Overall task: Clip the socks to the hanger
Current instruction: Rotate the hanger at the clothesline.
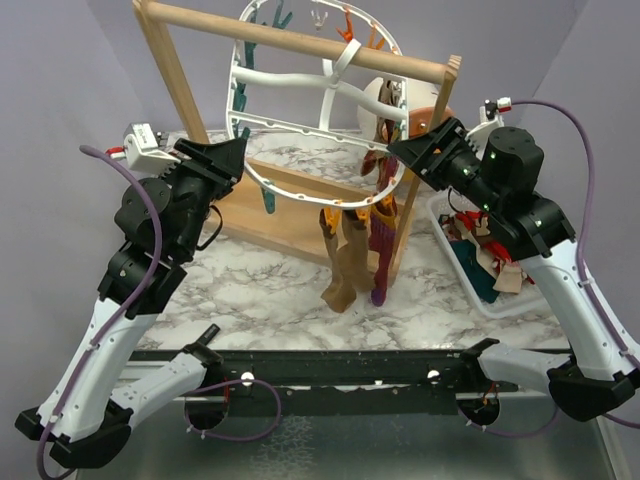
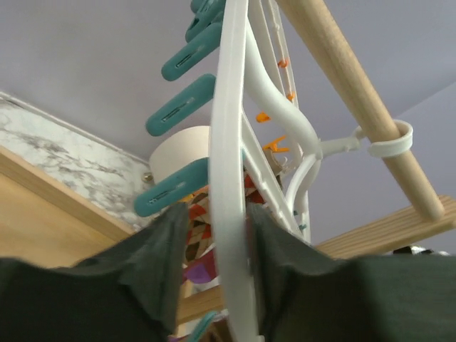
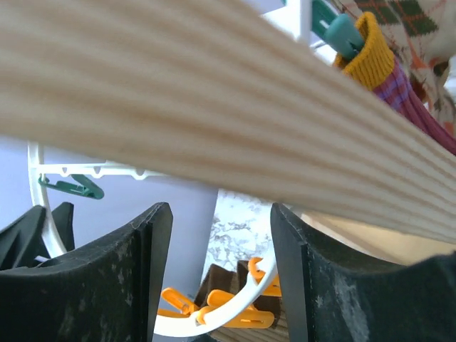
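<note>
Knit fabric, soft, limp: pinch the socks (image 1: 345, 262) at the cuff. Hanging from clips (image 1: 350, 207) on the hanger (image 1: 300, 188), stiff but swingy. Straddling its rim with the left gripper (image 1: 238, 152), perhaps loosely, cannot tell. Nothing in the right gripper (image 1: 398, 150), spread wide.

Your top view: even diffuse light, sharp, faint shadows on table (image 1: 250, 290). Your right wrist view: wooden bar (image 3: 214, 107) across upper frame slightly blurred.

Marble table (image 1: 260, 290) with wooden rack (image 1: 290, 200), white basket (image 1: 455, 250).
</note>
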Robot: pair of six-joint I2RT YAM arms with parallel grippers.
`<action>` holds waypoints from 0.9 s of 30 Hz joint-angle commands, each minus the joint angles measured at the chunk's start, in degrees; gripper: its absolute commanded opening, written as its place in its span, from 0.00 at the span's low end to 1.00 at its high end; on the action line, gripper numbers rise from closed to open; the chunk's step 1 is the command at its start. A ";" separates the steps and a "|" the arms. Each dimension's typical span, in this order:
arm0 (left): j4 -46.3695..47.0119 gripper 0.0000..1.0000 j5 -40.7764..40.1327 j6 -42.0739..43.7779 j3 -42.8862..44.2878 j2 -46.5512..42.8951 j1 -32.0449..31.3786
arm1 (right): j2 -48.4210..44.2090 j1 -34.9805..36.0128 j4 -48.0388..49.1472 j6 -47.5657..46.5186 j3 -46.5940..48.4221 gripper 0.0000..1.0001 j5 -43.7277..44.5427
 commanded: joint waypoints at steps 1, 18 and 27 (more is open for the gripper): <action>-0.18 0.57 -3.55 3.04 0.46 -2.67 0.18 | -0.36 -0.33 -2.75 -8.00 3.90 0.63 -1.85; -4.48 0.99 -6.57 18.69 -8.23 -17.85 0.22 | 4.61 3.96 -3.98 -30.25 22.85 0.65 -21.88; -5.05 0.99 -12.00 27.24 -20.16 -28.80 0.10 | 29.27 28.73 -17.36 -41.63 56.56 0.72 -4.06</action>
